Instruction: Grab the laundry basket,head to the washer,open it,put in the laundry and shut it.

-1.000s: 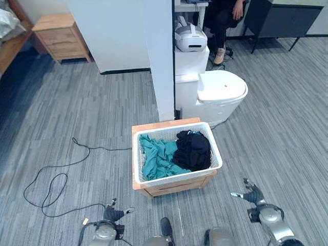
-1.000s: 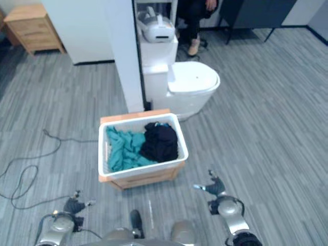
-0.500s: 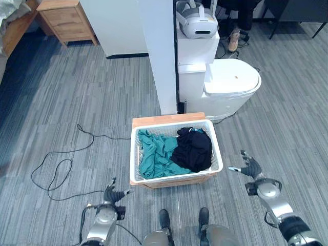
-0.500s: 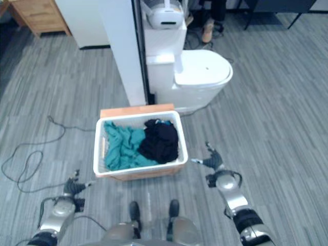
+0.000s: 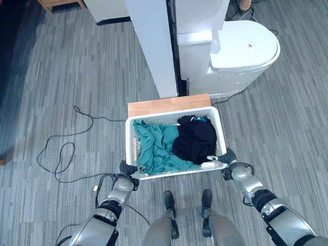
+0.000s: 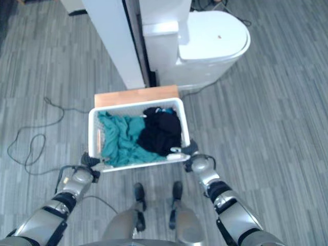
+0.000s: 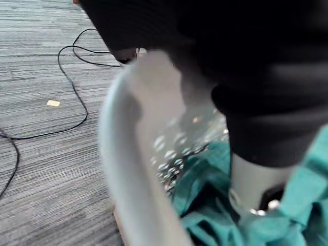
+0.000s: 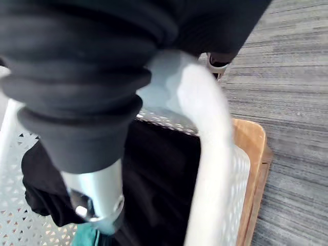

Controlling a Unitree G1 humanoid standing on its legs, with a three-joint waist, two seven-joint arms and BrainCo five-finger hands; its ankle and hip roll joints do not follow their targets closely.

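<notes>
Basket point(image 5: 128, 143): white, perforated walls, rectangular. Set on the floor point(image 5: 77, 77) on a low wooden stand point(image 5: 166, 104), just in front of a white pillar point(image 5: 151, 46) and a toilet point(image 5: 241, 48). Long axis across the body, left to right; one long side nearest the robot, the other toward the pillar; right end turned slightly farther away. Open top upward.

Contents: teal cloth point(image 5: 156, 148), crumpled, in the left half; black cloth point(image 5: 195, 141), heaped, in the right half, overlapping the teal along the middle.

Left hand point(image 5: 128, 168): at the near left corner, touching the rim. Hooked over it, one silver digit reaching down inside the wall onto the teal cloth; remaining fingers hidden outside the wall.

Right hand point(image 5: 229, 156): at the near right corner, touching the rim. Hooked likewise, one silver digit down inside against the black cloth, dark cover lying over the rim; other fingers hidden.

Eye views: whole basket from above, both hands at its two near corners, a strip of the stand's top showing past the far rim, grey plank floor all round.

Wrist views: rim and hole pattern from very close, each dark cover straddling the rim. Left wrist view adds the inside wall with teal folds against it; right wrist view adds the stand's edge jutting out beside the basket's short end
</notes>
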